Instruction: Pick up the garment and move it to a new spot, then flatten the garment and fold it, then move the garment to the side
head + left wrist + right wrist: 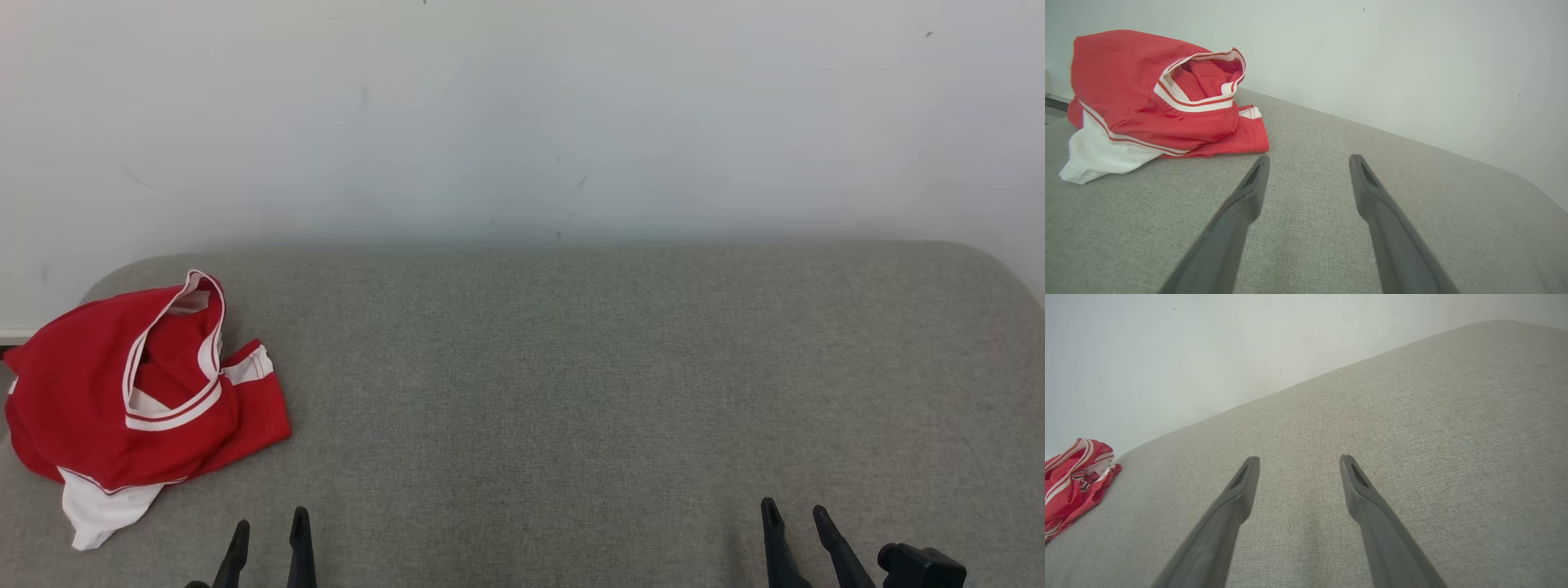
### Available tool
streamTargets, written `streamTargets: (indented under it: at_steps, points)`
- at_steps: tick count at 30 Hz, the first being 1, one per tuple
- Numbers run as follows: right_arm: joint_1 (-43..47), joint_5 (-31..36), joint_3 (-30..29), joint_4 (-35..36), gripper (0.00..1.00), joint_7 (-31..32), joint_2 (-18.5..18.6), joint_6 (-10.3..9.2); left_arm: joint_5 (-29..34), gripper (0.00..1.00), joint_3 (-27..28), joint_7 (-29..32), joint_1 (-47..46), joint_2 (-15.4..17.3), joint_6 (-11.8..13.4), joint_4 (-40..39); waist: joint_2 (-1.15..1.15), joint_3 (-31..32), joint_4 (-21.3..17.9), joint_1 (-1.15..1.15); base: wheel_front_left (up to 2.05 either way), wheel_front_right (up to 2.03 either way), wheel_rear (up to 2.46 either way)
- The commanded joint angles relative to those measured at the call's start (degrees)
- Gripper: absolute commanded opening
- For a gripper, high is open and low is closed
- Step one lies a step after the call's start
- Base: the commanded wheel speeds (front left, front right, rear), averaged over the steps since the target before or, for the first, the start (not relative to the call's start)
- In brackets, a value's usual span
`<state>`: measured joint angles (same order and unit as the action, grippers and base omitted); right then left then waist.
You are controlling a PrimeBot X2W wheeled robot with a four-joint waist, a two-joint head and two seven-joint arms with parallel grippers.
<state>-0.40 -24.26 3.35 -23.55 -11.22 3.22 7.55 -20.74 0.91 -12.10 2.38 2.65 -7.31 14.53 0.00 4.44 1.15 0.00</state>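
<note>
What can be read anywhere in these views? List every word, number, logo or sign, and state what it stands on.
Dark lettering on the red and white garment, in the right wrist view: too small and crumpled to read.
Grey padded surface: no text, label or sign.
White wall: no text, just a few faint marks.

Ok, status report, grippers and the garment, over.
Left gripper open, empty, short of red garment. Right gripper open, empty. Garment crumpled, left end of grey cushion. Nothing seen in the way.
</note>
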Motion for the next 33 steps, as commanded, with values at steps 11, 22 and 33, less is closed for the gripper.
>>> streamTargets:
  at_steps: [11,22,33]
  points:
    - [1.1,6.3,-0.3,0.3,1.00,-1.5,-0.3,-0.10,4.7,1.00,-0.2,-1.7,0.7,0.3,-0.2,0.2,0.00,0.5,0.3,0.00,0.00,0.00,0.00]
    - [1.5,10.6,0.5,0.1,1.00,-2.6,-0.4,-0.11,8.1,1.00,-0.4,-2.8,1.1,0.4,-0.1,0.2,0.00,1.1,0.4,0.00,0.00,0.00,0.00]
    - [1.6,11.8,1.0,-0.3,1.00,-2.7,-0.4,-0.12,8.9,1.00,0.1,-3.2,1.3,0.4,-0.1,0.3,0.00,1.1,0.3,0.00,0.00,0.00,0.00]
